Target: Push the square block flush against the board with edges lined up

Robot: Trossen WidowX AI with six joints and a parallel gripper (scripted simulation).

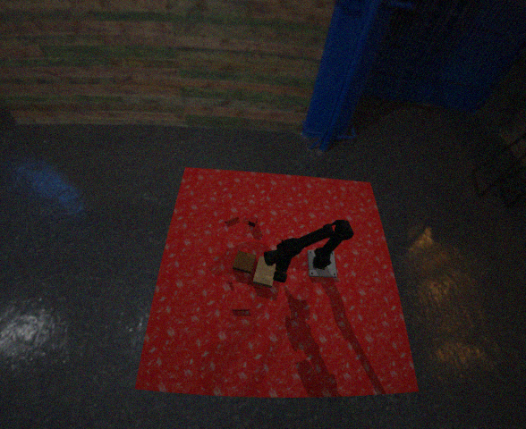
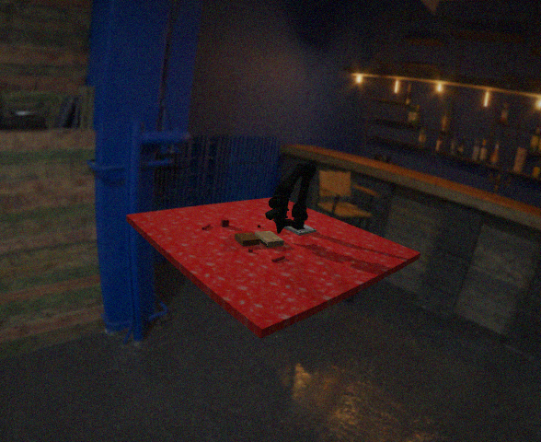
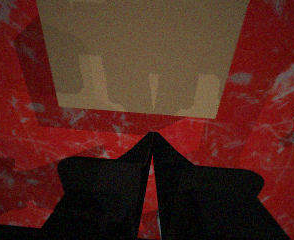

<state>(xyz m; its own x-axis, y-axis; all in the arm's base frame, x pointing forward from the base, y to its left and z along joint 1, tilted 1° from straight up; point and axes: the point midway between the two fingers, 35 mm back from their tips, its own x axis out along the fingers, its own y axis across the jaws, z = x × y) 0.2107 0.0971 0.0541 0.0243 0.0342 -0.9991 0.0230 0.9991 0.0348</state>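
The arm stands on a grey base plate [image 1: 332,273] mounted right of the centre of the red bench [image 1: 199,350]. From the base, the arm rises toward the far edge, folds at the elbow and reaches back toward the bench centre.

The gripper [image 3: 152,136] is fully closed and holds nothing. In the wrist view, the two dark fingers meet at a point with only a thin slit between them. The tip is low over the bench surface, just short of the near edge of the light tan piece, with a narrow strip of red showing between tip and piece. The finger shadow falls across the face of the piece.

Two wooden parts lie near the centre of the bench. The light tan piece [image 1: 264,273] is nearer the base plate, immediately beside the gripper. The darker brown piece [image 1: 244,261] lies on its far side from the arm, toward the left edge. In the top view, the two parts touch along adjacent sides, but the brown piece sits offset toward the far edge, so their ends are not even. Which part is the block and which the board cannot be determined from these views.

Several small dark scraps [image 1: 241,313] lie scattered on the bench around the two parts.
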